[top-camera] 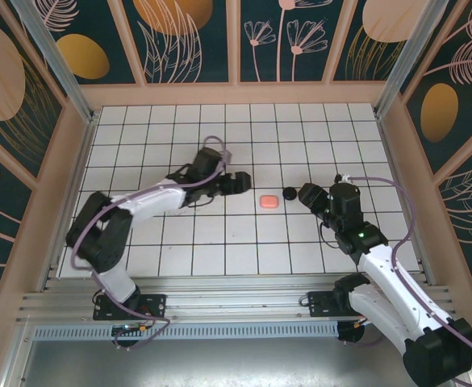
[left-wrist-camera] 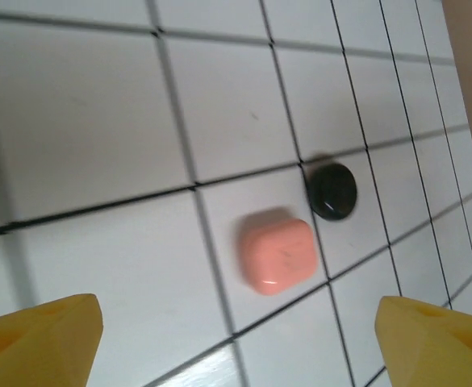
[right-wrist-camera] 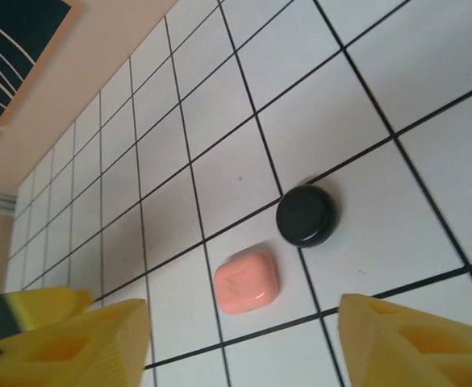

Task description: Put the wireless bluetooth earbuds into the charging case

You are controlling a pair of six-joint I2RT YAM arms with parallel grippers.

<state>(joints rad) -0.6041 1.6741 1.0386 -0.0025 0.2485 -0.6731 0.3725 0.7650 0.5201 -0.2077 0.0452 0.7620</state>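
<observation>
Two arms meet over the middle of the tiled surface (top-camera: 179, 137).

Top external view: the left arm folds at its elbow on the left and stretches its forearm rightward, so the left tool (top-camera: 242, 182) stops near the pink charging case (top-camera: 269, 201). The right arm slants up and left from its base, and the right tool (top-camera: 308, 195) sits just beside the black charging case (top-camera: 290, 193). Both cases lie between the tools, lids closed.

Left wrist view: the left tool (left-wrist-camera: 236, 347) is spread wide with nothing in it. The pink case (left-wrist-camera: 277, 254) lies ahead of it, with the black case (left-wrist-camera: 333, 190) near it.

Right wrist view: the right tool (right-wrist-camera: 244, 339) is likewise wide apart and empty, above the pink case (right-wrist-camera: 247, 281) and the round black case (right-wrist-camera: 307, 215).
</observation>
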